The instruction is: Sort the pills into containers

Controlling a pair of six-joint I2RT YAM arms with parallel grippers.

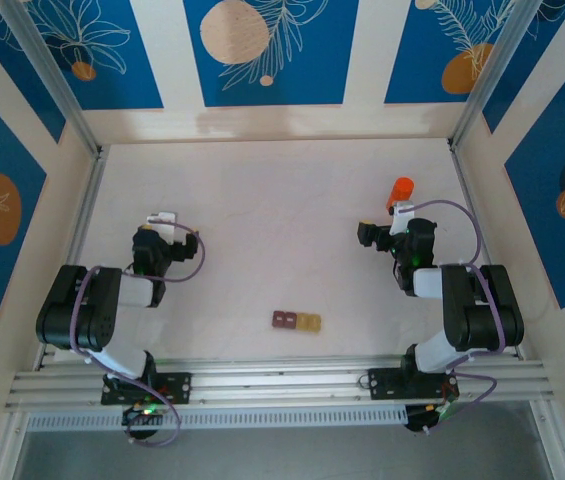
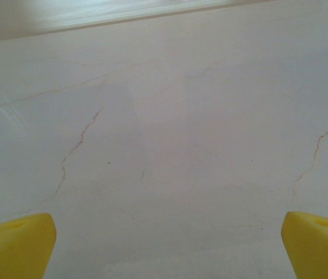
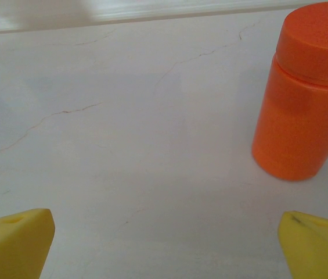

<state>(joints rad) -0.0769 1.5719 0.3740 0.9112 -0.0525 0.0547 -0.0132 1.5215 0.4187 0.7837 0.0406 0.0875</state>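
Containers (image 1: pixel 296 321): long axis left-right, openings up, brown cell left. Open table (image 1: pixel 262 200) surrounds them. My left gripper (image 2: pixel 166 244) and right gripper (image 3: pixel 166 244) are well beyond the containers, jaws apart, empty.

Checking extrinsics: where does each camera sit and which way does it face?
Top external: above and behind bases, looking down on table, containers; left pincer, right pincer.
Left wrist: on left arm, facing forward along table; yellow fingertips.
Right wrist: on right arm, facing orange bottle; yellow fingertips.
Shared: top and right wrist see that bottle.
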